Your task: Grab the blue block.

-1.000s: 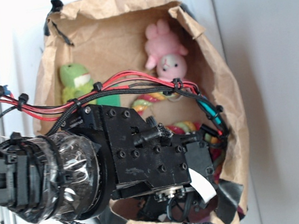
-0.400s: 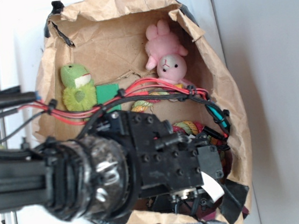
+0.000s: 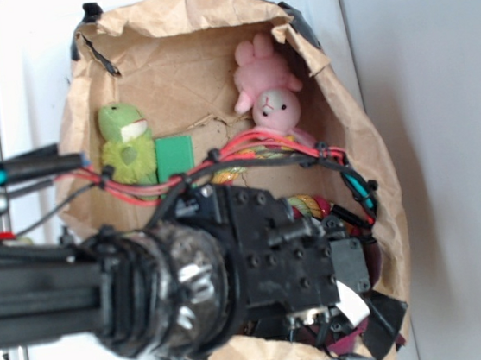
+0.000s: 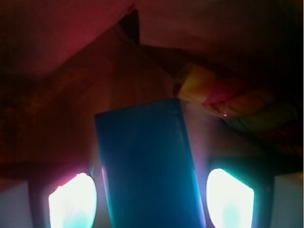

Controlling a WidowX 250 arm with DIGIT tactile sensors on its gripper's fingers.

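Brown paper lines the bag (image 3: 209, 57) into which the arm is lowered. Between the gripper's (image 4: 151, 194) two glowing fingertips (image 4: 72, 202) the blue block (image 4: 147, 164) is framed, with gaps seen on both sides, so the jaws appear spread and not yet touching it. A multicoloured rope (image 4: 228, 97) is seen just beyond.

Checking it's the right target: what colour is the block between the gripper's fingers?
Solid blue; the block shows best in the wrist view.

A lab-like test rig: paper-lined bin (image 3: 348, 133) of toys on a white tabletop (image 3: 442, 122).
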